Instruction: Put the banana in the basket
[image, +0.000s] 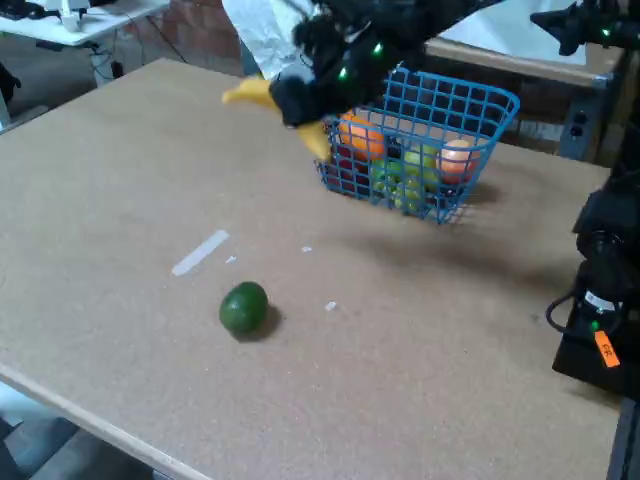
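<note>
In the fixed view a green fruit (244, 307) lies lower left on the table (120, 180). Top centre, the blurred gripper (300, 100) clamps the banana (262, 93) in the air, just left of the basket (440, 110), which holds fruit.

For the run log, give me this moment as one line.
gripper: shut on banana | banana: in the air beside basket, not in | basket: holds other fruit | green round fruit: on table

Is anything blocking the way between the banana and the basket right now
Nothing visible does. The gripper holds the banana in the air just left of the basket, whose top is open. Fruit already lies inside, but room remains above it.
</note>
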